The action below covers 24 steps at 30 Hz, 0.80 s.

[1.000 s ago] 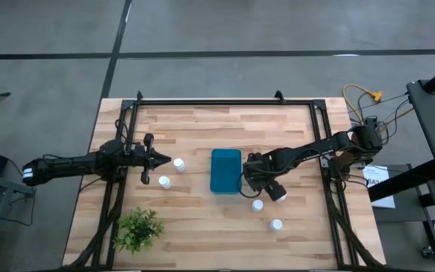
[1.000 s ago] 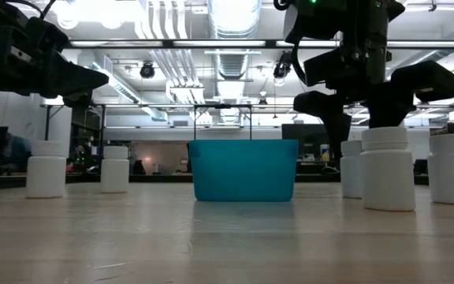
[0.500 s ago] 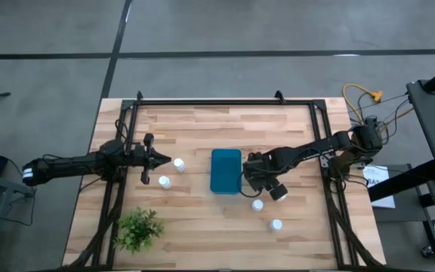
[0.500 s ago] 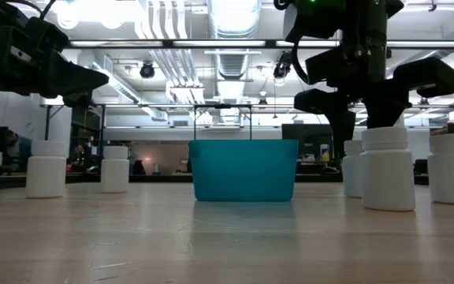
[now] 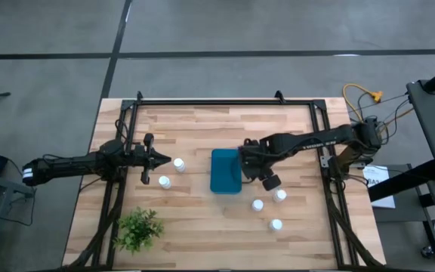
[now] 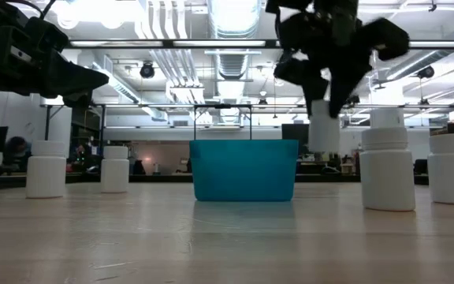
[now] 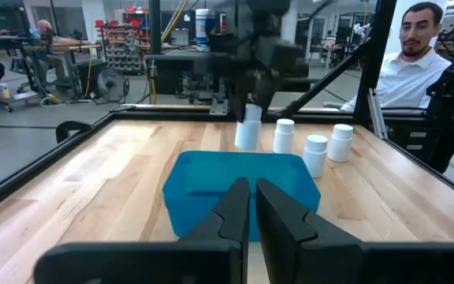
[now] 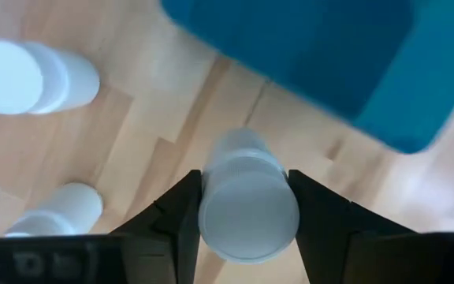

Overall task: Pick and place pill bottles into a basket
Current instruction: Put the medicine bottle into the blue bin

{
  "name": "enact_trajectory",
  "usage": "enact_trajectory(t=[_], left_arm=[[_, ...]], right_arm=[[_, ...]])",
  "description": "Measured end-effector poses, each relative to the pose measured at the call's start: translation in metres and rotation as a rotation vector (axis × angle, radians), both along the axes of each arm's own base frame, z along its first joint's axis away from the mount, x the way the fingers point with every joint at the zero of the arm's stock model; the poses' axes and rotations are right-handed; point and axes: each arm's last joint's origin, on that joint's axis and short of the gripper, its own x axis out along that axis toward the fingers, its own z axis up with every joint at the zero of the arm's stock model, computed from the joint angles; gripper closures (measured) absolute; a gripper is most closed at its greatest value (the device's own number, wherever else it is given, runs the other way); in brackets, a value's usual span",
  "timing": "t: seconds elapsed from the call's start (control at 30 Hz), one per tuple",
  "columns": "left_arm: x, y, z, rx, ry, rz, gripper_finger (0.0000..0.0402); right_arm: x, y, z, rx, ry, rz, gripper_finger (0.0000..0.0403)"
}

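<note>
Beside basket [image 5: 226,171] right wall: right gripper [image 8: 247,207] clamped on pill bottle [image 6: 323,126], lifted off table, not yet over rim. Risk: release too soon, bottle lands outside or clips wall. Bottle: small white cylinder, round cap. Left gripper [image 7: 248,207] near closed, empty, waiting at left.

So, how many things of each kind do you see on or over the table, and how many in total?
White bottles: 6 (5 standing, 1 in the right hand)
Blue basket: 1
Green plant: 1
Total: 8
</note>
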Motion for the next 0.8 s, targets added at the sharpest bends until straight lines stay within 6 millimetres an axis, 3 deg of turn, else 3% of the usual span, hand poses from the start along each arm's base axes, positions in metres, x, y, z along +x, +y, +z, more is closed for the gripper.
enact_trajectory(t=[0.37, 0.8], left_arm=[[0.000, 0.000, 0.000, 0.000, 0.000, 0.000, 0.0394], [0.000, 0.000, 0.000, 0.001, -0.002, 0.000, 0.0394]], right_arm=[[0.012, -0.025, 0.044, -0.003, -0.099, -0.052, 0.0255], [0.045, -0.041, 0.027, -0.012, -0.067, -0.055, 0.0255]])
